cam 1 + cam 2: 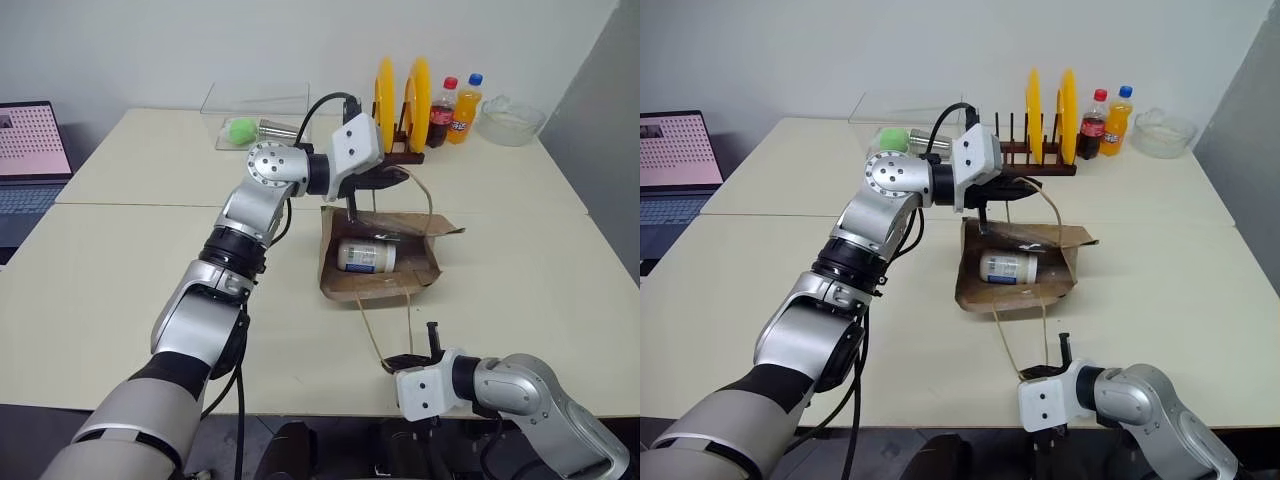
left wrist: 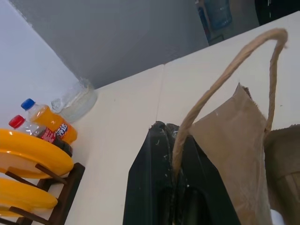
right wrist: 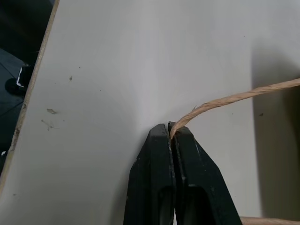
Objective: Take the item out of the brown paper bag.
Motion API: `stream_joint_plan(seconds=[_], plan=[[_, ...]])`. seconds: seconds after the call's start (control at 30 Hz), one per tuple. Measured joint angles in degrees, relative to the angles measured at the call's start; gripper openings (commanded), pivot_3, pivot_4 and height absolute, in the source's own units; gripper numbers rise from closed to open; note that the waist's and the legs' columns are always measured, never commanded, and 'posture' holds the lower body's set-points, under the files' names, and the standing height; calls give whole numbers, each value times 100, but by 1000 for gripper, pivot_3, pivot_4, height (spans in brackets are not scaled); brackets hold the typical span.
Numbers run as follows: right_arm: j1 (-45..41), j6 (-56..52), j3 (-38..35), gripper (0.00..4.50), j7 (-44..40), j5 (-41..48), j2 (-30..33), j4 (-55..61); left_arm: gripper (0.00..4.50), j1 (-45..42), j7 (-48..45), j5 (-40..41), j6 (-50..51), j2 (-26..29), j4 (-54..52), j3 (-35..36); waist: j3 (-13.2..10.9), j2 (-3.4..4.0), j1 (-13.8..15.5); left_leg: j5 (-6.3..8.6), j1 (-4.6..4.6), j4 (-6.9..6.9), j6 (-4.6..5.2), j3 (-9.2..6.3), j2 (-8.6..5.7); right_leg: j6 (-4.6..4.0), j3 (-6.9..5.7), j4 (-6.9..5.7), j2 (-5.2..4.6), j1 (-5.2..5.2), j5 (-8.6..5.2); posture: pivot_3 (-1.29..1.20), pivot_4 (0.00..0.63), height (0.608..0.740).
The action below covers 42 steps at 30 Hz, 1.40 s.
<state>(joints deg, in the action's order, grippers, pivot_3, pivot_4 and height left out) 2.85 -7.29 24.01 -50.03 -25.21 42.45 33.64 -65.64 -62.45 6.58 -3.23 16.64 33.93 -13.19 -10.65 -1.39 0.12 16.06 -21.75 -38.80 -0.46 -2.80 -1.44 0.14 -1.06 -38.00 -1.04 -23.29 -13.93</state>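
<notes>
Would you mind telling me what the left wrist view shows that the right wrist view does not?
Left wrist view: the brown paper bag, yellow plates in a wooden rack, the cola bottle and orange soda bottle. Right wrist view: the table edge nearest the robot. Both: black fingers shut on a tan handle, left gripper on one loop, right gripper on the other.

The counter [image 1: 150, 250] was a pale cream top made of sections, with a seam running across it. A plain white wall [image 1: 300, 40] rose behind the counter, and a grey panel [image 1: 610, 120] stood at the counter's right end. An open laptop [image 1: 30, 160] sat off its left edge.
</notes>
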Motion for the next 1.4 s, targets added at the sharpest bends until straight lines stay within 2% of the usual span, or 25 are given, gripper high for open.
stream_joint_plan(seconds=[0.03, 0.13, 0.3, 0.43, 0.5, 0.8, 0.93, 1.0, 1.13, 1.3, 1.4], plan=[[0, 17, -40, 40, 19, 43, -13, -28, 0, 20, -59, 32, 41, 2, -82, 11, 0, 0, -5, 0, 1, 0, 0, 1, 0, 0, 1, -1, 0, 0, 0, 0, 150, 740], [-67, -88, -111, 603, 59, 177, -193, -103, 0, 189, -258, 221, 176, 22, -414, 22, 0, 0, -13, -1, 5, 0, -1, 1, 1, 0, 3, -6, 0, 0, 0, 0, 150, 740], [-174, -847, 60, 2291, 49, -117, -695, 219, 0, 375, -482, 447, 445, 119, -888, 27, 1, 1, -44, 0, 11, 0, -1, 1, 8, -1, 6, -15, 8, 0, 0, 0, 150, 740], [-496, -1862, 270, 2291, -408, 30, -1047, 636, 0, 495, -553, 499, 584, 163, -1113, 96, 0, 3, -51, -1, 5, 0, -1, -4, 7, -1, 5, -15, 9, -7, 0, 0, 150, 740], [-674, -2285, 98, 2291, -649, 340, -1027, 1044, 0, 517, -562, 501, 645, 191, -1142, 137, 0, 3, -39, -1, 0, -3, -2, -5, 4, -1, 4, -10, 6, -8, 1, 0, 150, 740], [-1036, -3846, -1347, 2291, -1262, 2282, -821, 2014, 0, 576, -568, 502, 662, 207, -1158, 178, -1, 3, -28, 0, -3, -2, 0, -6, 2, -1, 2, -8, 2, -8, 1, 0, 150, 740], [-1718, -4977, -2544, 2291, -1408, 3593, -930, 2130, 0, 591, -581, 603, 703, 195, -1181, 210, -1, 3, -28, 1, -1, -2, 2, -7, 3, -2, 0, -11, 2, -8, 2, 0, 150, 740], [-2129, -5385, -2751, 2291, -1247, 4016, -1126, 2122, 0, 596, -583, 642, 767, 197, -1190, 235, -1, 3, -33, 1, -1, 1, 2, -7, 4, -2, 0, -12, 3, -10, 2, 0, 150, 740], [-2859, -5790, -2615, 2291, -647, 4395, -1267, 2003, 0, 603, -581, 736, 884, 171, -1223, 255, -2, 4, -30, 1, -9, 2, 2, -8, 3, -3, -1, -11, 1, -16, 2, 0, 150, 740], [-3407, -5751, -1624, 2291, 413, 3997, -1231, 1132, 0, 604, -577, 884, 1059, 161, -1359, 295, -2, 4, -34, 1, -17, 2, 2, -3, 0, -29, 6, -12, -2, -27, 17, 0, 150, 740], [-3727, -5717, -1224, 2291, 777, 3882, -1234, 599, 0, 603, -571, 914, 1116, 153, -1387, 341, -2, 5, -41, 1, -20, 3, 2, 0, 0, -30, 7, -14, -1, -33, 18, 0, 150, 740]])
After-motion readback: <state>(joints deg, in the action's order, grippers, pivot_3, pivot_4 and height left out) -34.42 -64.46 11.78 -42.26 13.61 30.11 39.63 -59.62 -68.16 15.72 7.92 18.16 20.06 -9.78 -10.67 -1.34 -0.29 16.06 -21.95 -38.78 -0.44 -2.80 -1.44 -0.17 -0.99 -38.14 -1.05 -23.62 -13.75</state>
